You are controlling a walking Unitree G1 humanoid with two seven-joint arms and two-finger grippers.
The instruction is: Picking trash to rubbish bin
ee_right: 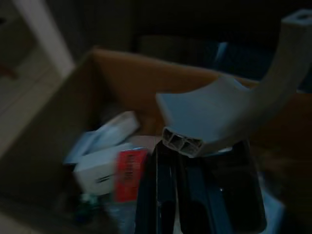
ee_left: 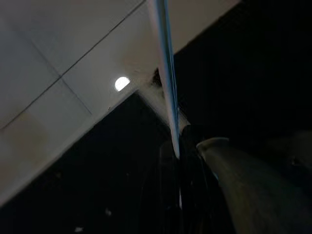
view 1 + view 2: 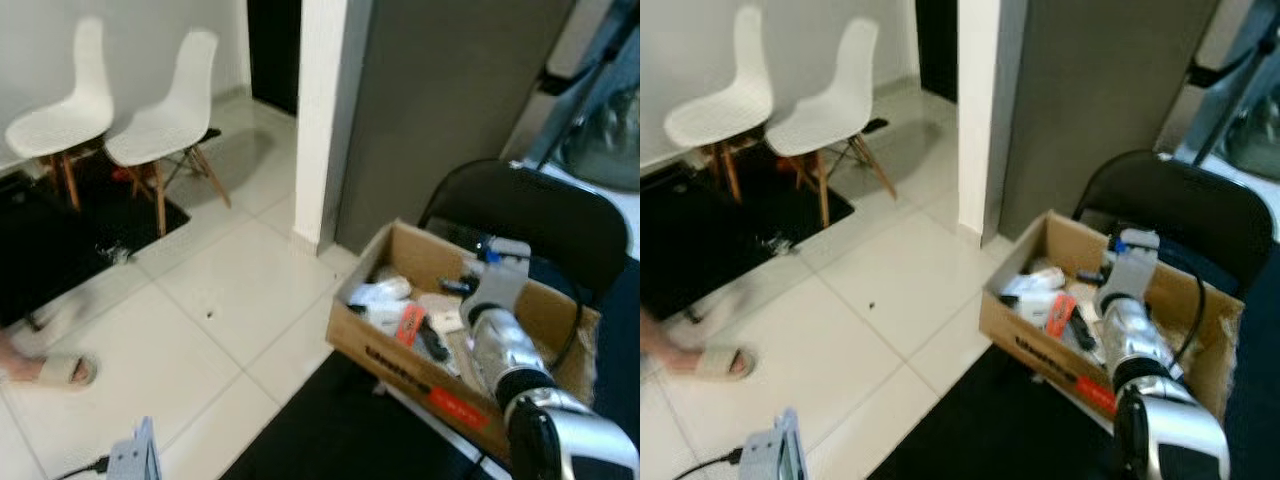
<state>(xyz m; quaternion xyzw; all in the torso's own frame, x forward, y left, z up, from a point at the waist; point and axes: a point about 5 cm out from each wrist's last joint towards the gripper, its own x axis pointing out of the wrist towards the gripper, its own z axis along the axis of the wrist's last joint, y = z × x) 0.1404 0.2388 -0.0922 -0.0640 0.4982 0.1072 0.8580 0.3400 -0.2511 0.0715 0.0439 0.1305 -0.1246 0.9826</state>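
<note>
A brown cardboard box serves as the bin. It holds white packets, a red wrapper and other scraps. My right gripper hangs over the box's far side, shut on a curved grey plastic channel piece. In the dark left wrist view my left gripper is low by the floor, with a thin pale-blue strip pinched between its black fingers. That strip's end pokes up at the bottom left.
A black folding chair stands behind the box. Two white chairs sit at the back left by a black rug. A white pillar meets a grey wall. A person's slippered foot is at the left.
</note>
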